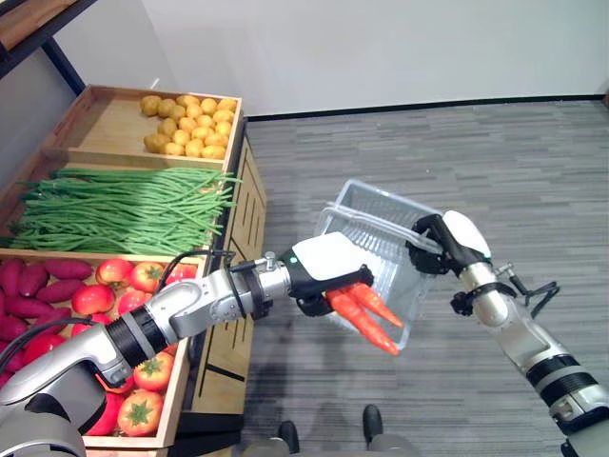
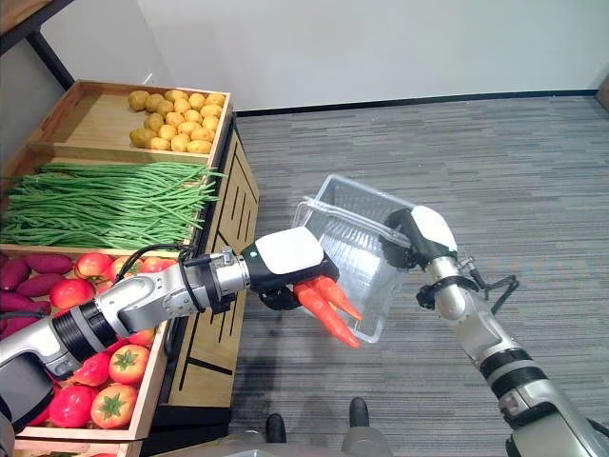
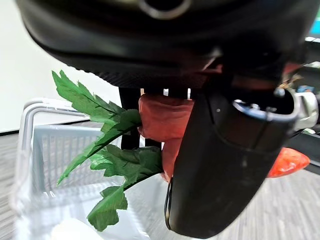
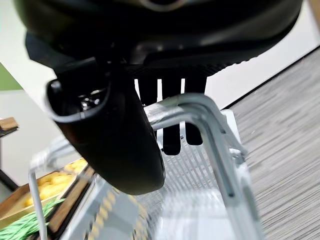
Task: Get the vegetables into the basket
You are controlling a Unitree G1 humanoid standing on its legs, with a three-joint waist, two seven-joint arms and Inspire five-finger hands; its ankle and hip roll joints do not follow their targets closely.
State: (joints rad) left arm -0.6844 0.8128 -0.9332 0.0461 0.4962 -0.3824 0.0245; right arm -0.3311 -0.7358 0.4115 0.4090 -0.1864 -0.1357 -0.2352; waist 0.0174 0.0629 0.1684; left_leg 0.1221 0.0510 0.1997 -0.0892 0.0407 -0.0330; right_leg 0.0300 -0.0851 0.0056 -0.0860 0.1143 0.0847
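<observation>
My right hand [image 1: 441,244] clamps the basket's handle [image 4: 200,112], tilting the clear basket [image 1: 376,227] toward my left hand [image 1: 319,271] — fingers curled round the carrots [image 1: 366,312], poised at its rim.

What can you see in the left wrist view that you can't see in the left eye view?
The left wrist view alone shows the green leafy tops of the orange carrots, gripped under the fingers of the left hand. The left eye view alone shows the wooden stand with yellow potatoes, green beans and red tomatoes, plus the right hand holding the basket's handle. Both share the carrots and the clear plastic basket.
</observation>
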